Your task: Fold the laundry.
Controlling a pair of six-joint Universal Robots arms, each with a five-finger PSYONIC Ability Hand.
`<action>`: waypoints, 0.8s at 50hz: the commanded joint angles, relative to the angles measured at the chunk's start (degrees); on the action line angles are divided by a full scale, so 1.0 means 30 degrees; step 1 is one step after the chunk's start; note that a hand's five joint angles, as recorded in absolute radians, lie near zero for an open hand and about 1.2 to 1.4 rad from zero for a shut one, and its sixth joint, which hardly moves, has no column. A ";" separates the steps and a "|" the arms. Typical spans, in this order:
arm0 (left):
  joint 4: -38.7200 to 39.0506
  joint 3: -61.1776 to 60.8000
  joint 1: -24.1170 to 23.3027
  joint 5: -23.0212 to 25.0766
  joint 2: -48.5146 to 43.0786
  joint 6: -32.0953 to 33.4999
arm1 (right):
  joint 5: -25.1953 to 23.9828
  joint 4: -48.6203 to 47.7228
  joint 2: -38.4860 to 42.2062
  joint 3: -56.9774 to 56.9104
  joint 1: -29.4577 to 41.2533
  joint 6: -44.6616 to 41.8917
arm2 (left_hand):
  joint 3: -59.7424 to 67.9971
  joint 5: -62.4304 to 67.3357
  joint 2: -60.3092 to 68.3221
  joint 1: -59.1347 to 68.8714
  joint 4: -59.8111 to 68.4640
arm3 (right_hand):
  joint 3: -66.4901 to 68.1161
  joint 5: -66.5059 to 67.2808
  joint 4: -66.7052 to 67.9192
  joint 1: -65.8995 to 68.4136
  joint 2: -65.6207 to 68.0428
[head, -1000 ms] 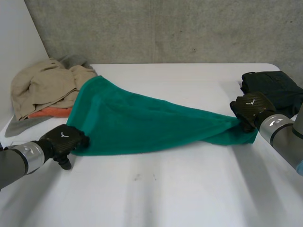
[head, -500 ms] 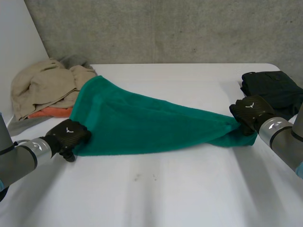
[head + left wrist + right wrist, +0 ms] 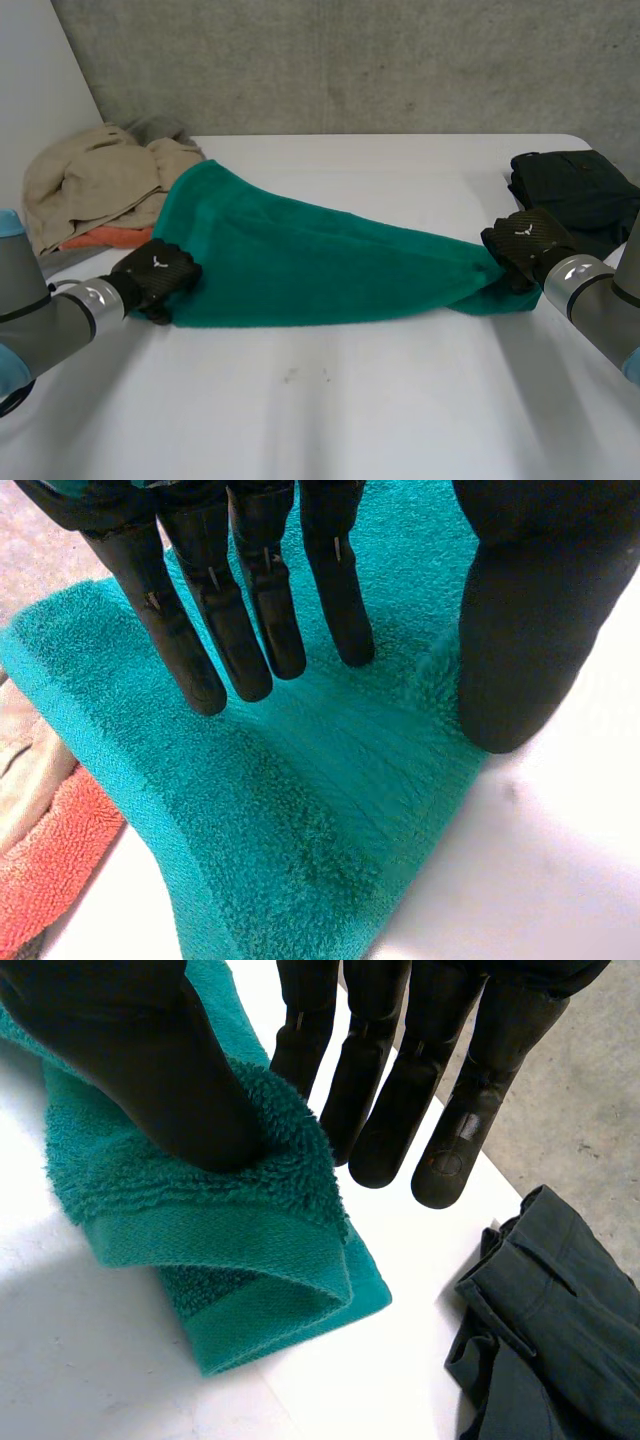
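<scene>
the left hand (image 3: 155, 272) lays straight fingers (image 3: 250, 610) and thumb flat on the near left corner of the green towel (image 3: 300, 260), which is spread across the white table (image 3: 350, 400). the right hand (image 3: 520, 240) pinches its bunched right end between thumb and fingers.

Green terry towel (image 3: 300, 260): corner hidden under left hand (image 3: 155, 275); other end bunched under right hand (image 3: 520, 243), layers unreadable. Dark folded garment (image 3: 540, 1340) beside right hand, cut by frame edge. Orange terry cloth (image 3: 45, 870) near left hand, mostly buried under beige clothes (image 3: 95, 180).
</scene>
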 commanded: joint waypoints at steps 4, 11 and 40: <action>-0.0003 0.0965 -0.0106 -0.0340 -0.0714 -0.0093 | 0.0019 -0.0204 -0.0029 0.0114 -0.0057 0.0012 | 0.7433 0.7630 0.7427 0.7345 0.7446 | 0.4060 0.4284 0.3976 0.7901 0.4191; 0.0434 0.0995 -0.0545 -0.1775 -0.0597 -0.0209 | -0.0010 -0.0175 -0.0030 0.0202 -0.0087 0.0013 | 1.1810 1.2006 1.1804 1.1722 1.1823 | 0.4060 0.4284 0.3976 0.7901 0.4191; -0.2083 -0.4630 -0.2948 -0.2598 1.3641 -0.6212 | -0.0244 0.8031 -0.4513 -0.5301 -0.2638 -0.5905 | 1.2709 1.2905 1.2703 1.2621 1.2721 | 0.4060 0.4284 0.3976 0.7901 0.4191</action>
